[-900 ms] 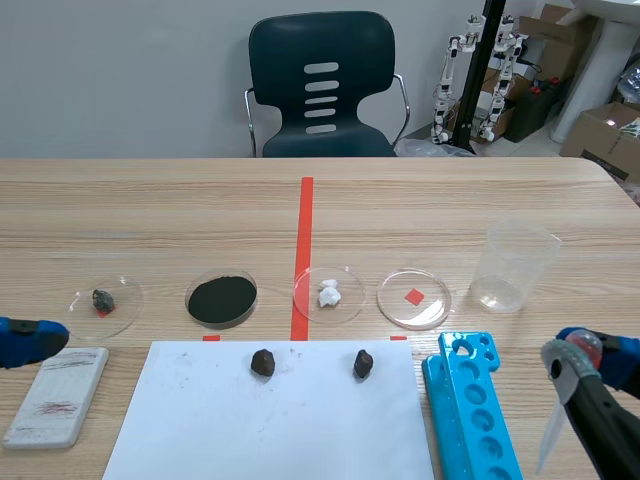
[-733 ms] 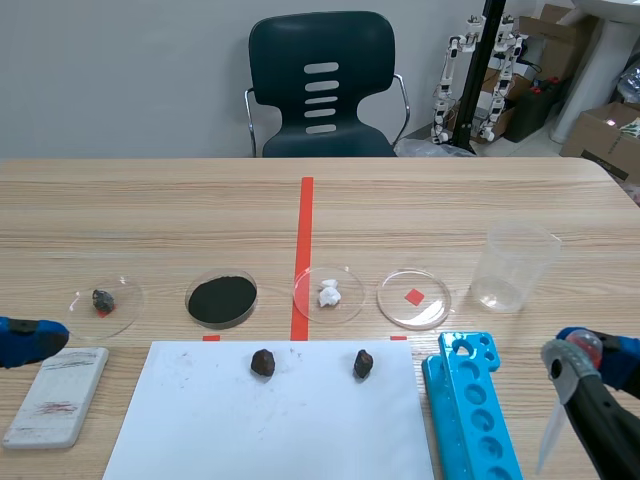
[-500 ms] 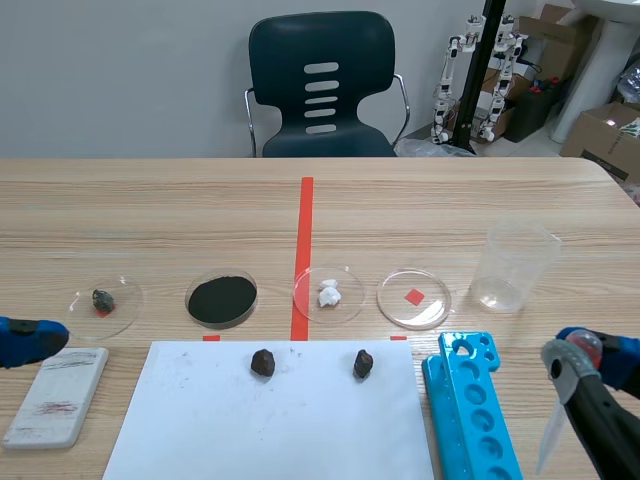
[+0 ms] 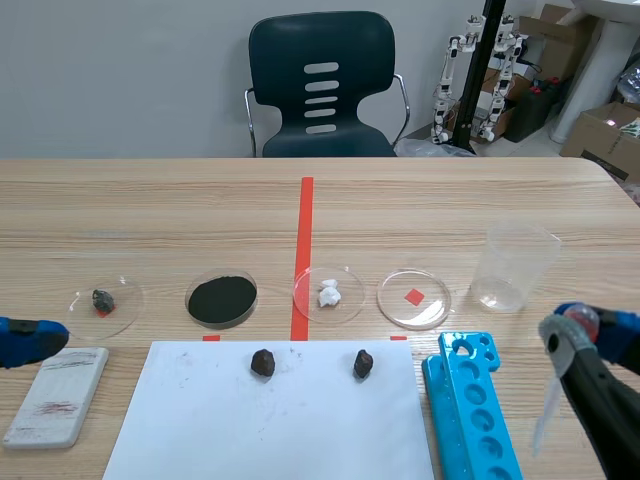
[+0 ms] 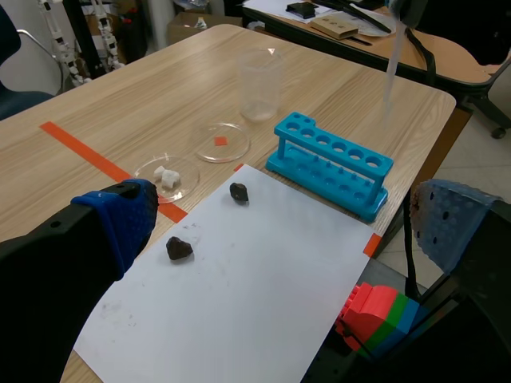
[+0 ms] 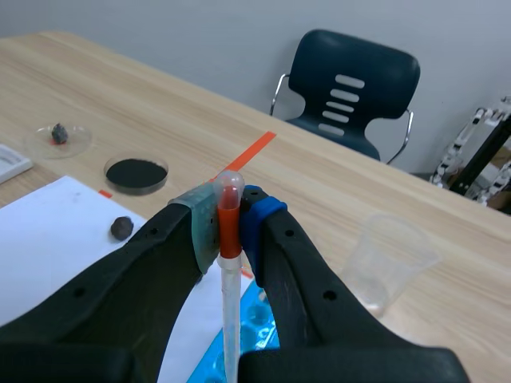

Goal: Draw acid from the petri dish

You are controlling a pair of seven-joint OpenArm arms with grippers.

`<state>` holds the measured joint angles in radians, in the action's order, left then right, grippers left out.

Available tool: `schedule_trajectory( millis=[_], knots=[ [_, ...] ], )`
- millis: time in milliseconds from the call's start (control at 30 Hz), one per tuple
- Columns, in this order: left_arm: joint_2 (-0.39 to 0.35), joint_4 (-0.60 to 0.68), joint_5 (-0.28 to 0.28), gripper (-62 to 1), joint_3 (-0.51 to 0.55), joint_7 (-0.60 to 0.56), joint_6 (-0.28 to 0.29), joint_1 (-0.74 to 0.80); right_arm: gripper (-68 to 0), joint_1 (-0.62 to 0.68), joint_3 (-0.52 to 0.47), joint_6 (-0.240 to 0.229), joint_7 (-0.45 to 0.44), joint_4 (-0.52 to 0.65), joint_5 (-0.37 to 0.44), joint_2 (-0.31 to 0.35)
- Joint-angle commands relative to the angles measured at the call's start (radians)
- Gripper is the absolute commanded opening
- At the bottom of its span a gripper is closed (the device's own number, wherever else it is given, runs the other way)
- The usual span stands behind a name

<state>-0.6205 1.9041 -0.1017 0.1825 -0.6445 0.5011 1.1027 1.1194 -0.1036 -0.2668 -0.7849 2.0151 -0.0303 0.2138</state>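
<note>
Wooden table [image 4: 150, 200] lay below; the right gripper [image 6: 230, 222] was clamped on the pipette [image 6: 230, 311], bulb just above the pads [image 6: 200, 227], stem hanging nearly upright, tip downward. Left gripper [image 5: 283, 223] gaped, empty.

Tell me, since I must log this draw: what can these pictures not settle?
- petri dish, scene view: clear, so whether liquid lies in it is too faint to tell.
- pipette: tip cut off by the right wrist view's edge, pale and blurred in the scene view; its fill cannot be told.
- dark lump in the leftmost dish, scene view: too small to identify.
</note>
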Motion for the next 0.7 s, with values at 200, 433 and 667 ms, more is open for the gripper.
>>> schedule_trajectory(
  millis=[200, 433, 667],
  knots=[
    [0.008, 0.008, -0.01, 1.4, -0.004, -0.016, 0.003, 0.008, -62.7, -0.161, -0.009, -0.052, 0.042, 0.014, 0.015, 0.01],
    [0.008, 0.008, -0.01, 1.4, -0.004, -0.016, 0.003, 0.008, -62.7, -0.345, -0.006, -0.068, 0.132, 0.006, 0.053, 0.01],
    [0.008, 0.008, -0.01, 1.4, -0.004, -0.016, 0.003, 0.008, -62.7, -0.56, 0.031, -0.068, 0.267, -0.082, 0.095, -0.012]
  ],
)
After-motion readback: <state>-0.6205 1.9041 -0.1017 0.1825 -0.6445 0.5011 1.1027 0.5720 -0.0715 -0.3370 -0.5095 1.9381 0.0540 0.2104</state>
